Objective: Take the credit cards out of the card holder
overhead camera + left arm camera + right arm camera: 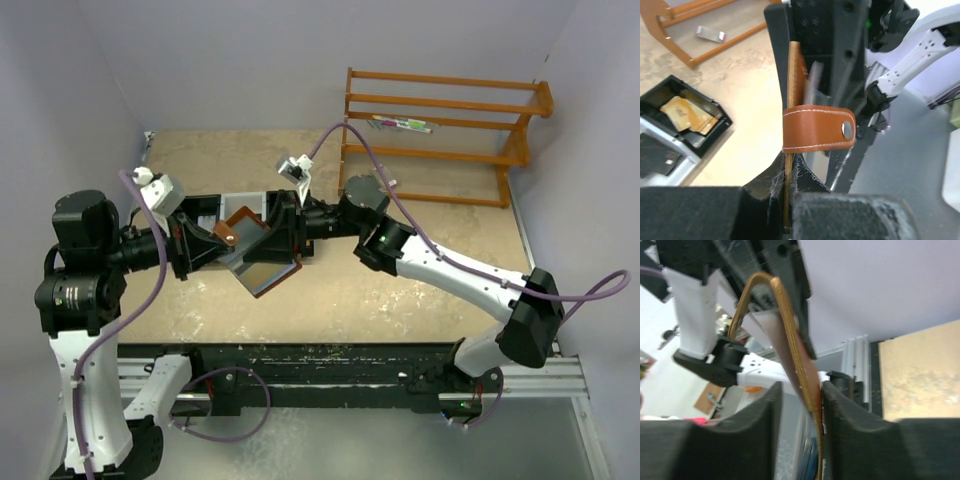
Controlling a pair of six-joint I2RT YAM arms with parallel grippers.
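The brown leather card holder [250, 250] hangs open above the table between my two grippers. My left gripper [212, 243] [789, 175] is shut on the edge of one leather flap, and the snap tab [817, 127] curls over just beyond its fingers. My right gripper [284, 233] [800, 400] is open. The other flap [807, 375] lies against its right finger [845, 415], with a gap to the left finger [757, 415]. A blue-grey surface [263, 268] shows inside the holder. I cannot make out the credit cards clearly.
A black-and-white tray [705, 145] with orange-yellow flat pieces [687, 115] sits on the table behind the holder. An orange wooden rack [440, 130] stands at the back right with pens [405, 124] on a shelf. Grey walls close in on both sides.
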